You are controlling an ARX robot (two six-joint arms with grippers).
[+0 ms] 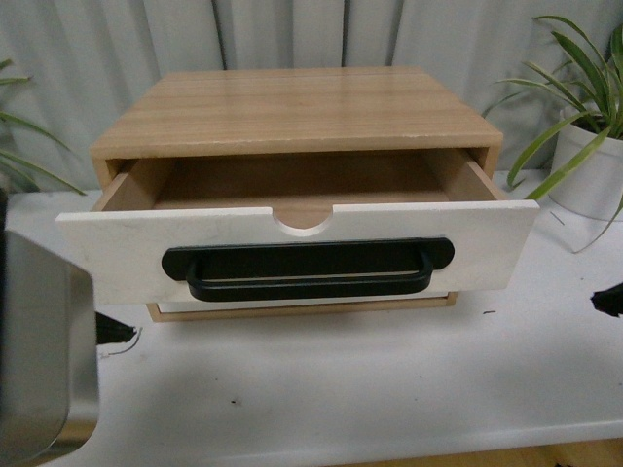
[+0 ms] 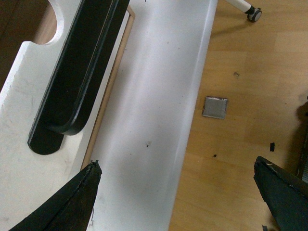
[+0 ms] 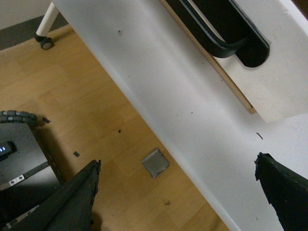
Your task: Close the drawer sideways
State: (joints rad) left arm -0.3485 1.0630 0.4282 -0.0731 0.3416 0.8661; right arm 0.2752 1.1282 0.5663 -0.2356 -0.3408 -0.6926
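The drawer point(image 1: 97, 243) has a white front, a long black bar handle point(image 1: 307, 268) and a semicircular notch; it stands pulled out of the wooden cabinet point(image 1: 292, 112), and is empty. In the left wrist view the drawer front point(image 2: 19, 144) and handle point(image 2: 72, 86) show, with my open left gripper point(image 2: 177, 177) over the table's front edge by the drawer's left end. In the right wrist view the drawer's right end point(image 3: 284, 72) and handle point(image 3: 226, 33) show, with my open right gripper point(image 3: 177, 175) over the table edge. Both grippers are empty.
The cabinet stands on a white table point(image 1: 341, 379). A plain white lower drawer point(image 1: 302, 302) sits shut under the open one. A potted plant point(image 1: 589, 146) stands at the right, leaves point(image 1: 19, 146) at the left. A metallic arm part point(image 1: 39, 350) fills the lower left. Wooden floor point(image 2: 250, 96) lies below.
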